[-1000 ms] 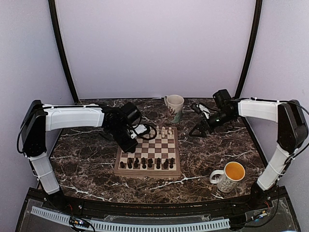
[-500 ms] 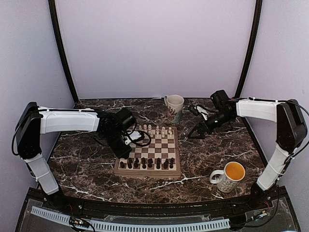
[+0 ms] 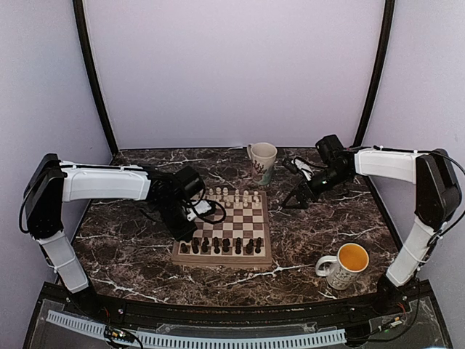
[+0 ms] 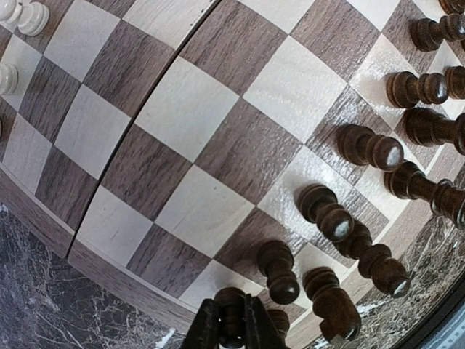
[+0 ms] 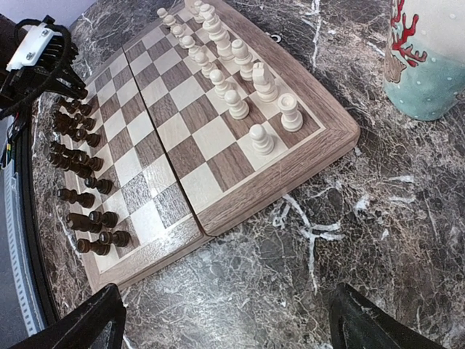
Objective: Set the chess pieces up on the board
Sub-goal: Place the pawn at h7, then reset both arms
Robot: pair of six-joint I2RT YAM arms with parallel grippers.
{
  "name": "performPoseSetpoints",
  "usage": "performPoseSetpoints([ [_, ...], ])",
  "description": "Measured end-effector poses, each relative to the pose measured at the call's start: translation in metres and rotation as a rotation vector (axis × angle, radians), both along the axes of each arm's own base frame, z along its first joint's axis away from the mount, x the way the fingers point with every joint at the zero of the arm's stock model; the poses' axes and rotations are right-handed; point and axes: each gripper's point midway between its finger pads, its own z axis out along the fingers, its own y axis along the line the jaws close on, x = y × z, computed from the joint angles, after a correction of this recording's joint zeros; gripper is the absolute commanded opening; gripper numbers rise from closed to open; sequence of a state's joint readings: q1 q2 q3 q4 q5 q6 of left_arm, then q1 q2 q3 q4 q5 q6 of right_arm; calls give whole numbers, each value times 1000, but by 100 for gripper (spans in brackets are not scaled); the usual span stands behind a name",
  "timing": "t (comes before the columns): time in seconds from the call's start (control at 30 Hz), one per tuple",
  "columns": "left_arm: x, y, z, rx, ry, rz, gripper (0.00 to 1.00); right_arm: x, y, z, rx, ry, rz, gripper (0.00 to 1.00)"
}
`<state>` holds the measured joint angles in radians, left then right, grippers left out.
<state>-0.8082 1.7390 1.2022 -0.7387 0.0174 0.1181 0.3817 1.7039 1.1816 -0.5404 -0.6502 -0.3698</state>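
Your left fingers (image 4: 208,333) are closed on the head of a dark piece (image 4: 231,320) at the near left corner of the board (image 3: 225,222), gripping it from both sides. The wrist view does not show whether its foot already stands on the square. Your right fingers (image 5: 76,327) are spread wide with nothing between them, hanging low over the marble bench (image 3: 131,240) just off the board's far right corner, near the patterned mug (image 5: 429,58). The board lies flat in the middle of the bench between the two arms. On the near side the dark pieces (image 3: 221,246) stand in two ranks that look close to complete, and the one in your grip appears to be among the last of that side. On the far side the white pieces (image 5: 240,80) fill the back rank, and the row in front of them is filled with white pawns. By that reading, what is left is mainly the dark piece in your grip, plus a check that each piece sits square on its own field. A second mug (image 3: 343,265), yellow inside, stands well apart at the near right. Where any remaining pieces wait is not visible.
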Motion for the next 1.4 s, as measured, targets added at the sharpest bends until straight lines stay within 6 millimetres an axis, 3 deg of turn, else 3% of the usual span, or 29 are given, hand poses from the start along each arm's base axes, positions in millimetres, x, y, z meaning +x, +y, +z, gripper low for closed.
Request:
performPoseSetpoints([
  [0.47, 1, 5, -7, 29, 1, 16, 25, -5, 2, -2, -10, 11, 21, 97],
  [0.77, 3, 6, -3, 29, -18, 25, 30, 1, 1, 12, -36, -16, 15, 97],
  [0.9, 9, 4, 19, -23, -61, 35, 30, 5, -6, 36, -51, -86, -13, 97],
  [1.17, 36, -3, 75, -179, -206, 80, 30, 14, -37, 118, -23, -319, -161, 97],
  [1.3, 56, -3, 99, -238, -311, 133, 30, 31, -74, 156, 12, -409, -328, 97],
  [1.4, 76, 1, 123, -283, -426, 199, 34, 41, -104, 173, 38, -449, -453, 97],
])
